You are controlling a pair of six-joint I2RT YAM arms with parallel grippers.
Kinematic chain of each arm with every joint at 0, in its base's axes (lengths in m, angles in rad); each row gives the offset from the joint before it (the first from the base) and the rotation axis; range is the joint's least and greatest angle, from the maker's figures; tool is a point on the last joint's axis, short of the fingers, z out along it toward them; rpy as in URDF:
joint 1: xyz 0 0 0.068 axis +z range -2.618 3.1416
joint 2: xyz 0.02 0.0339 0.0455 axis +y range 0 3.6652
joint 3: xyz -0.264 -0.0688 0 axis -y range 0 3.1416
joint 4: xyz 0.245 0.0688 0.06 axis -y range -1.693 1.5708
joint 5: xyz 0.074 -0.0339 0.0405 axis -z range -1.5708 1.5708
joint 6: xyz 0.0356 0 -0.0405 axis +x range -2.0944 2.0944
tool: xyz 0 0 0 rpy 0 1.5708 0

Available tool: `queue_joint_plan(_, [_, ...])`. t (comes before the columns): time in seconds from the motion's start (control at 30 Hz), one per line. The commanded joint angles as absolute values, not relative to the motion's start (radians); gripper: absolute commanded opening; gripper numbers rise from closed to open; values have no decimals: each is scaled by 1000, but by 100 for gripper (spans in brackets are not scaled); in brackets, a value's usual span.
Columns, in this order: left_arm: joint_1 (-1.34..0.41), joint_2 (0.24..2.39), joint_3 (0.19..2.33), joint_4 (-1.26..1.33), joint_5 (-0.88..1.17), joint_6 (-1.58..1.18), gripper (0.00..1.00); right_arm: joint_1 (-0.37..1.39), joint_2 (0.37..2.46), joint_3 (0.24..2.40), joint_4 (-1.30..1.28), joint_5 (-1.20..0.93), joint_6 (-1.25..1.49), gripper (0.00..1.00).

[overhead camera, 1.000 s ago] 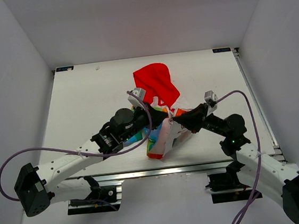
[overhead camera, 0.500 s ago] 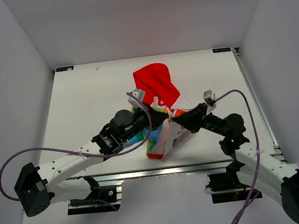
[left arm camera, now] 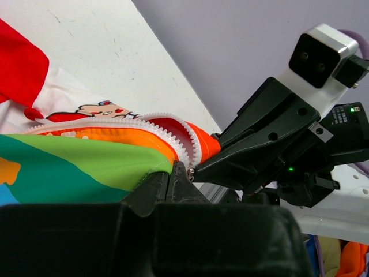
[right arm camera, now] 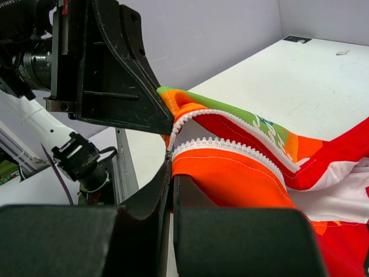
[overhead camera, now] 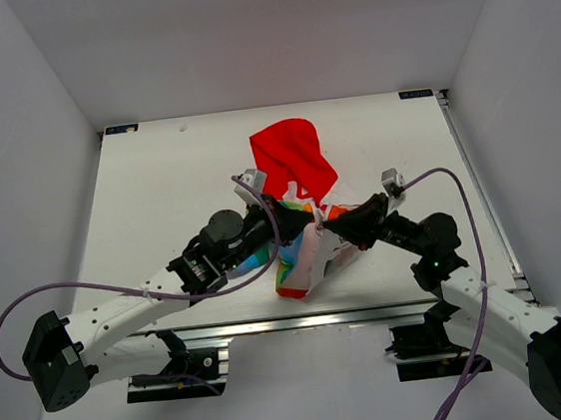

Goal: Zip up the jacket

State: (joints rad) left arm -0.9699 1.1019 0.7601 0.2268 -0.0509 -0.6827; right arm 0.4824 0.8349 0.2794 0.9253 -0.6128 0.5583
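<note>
The jacket [overhead camera: 293,158] lies mid-table, red hood towards the back, rainbow front bunched and lifted near the front. My left gripper [overhead camera: 306,229] and right gripper [overhead camera: 328,227] meet tip to tip at its lower hem. In the left wrist view the left gripper [left arm camera: 169,176] is shut on the green and orange hem [left arm camera: 86,158] beside the white zipper teeth [left arm camera: 115,123]. In the right wrist view the right gripper [right arm camera: 172,167] is shut on the orange hem [right arm camera: 242,173] at the bottom end of the other row of zipper teeth [right arm camera: 230,147]. The two rows stand apart above the grip.
The white table [overhead camera: 157,183] is walled on three sides. An aluminium rail [overhead camera: 302,320] runs along its front edge between the arm bases. A purple cable [overhead camera: 448,177] loops above the right arm, and another purple cable [overhead camera: 259,197] loops over the left wrist.
The left arm's wrist has drawn slightly to the left. Both grippers keep their hold at the hem, and the jacket has hardly shifted.
</note>
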Motion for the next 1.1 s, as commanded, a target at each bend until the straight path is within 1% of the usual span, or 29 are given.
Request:
queue_joint_plan(0.0, [-969, 1063, 750, 271, -52, -690, 0, 479, 828, 279, 968, -629, 571, 0])
queue_joint_plan(0.6, [-969, 1078, 744, 276, -61, -689, 0, 479, 834, 284, 1019, -653, 617, 0])
queue_joint_plan(1.07, [-969, 1068, 735, 291, -49, -684, 0, 480, 851, 288, 1032, -629, 623, 0])
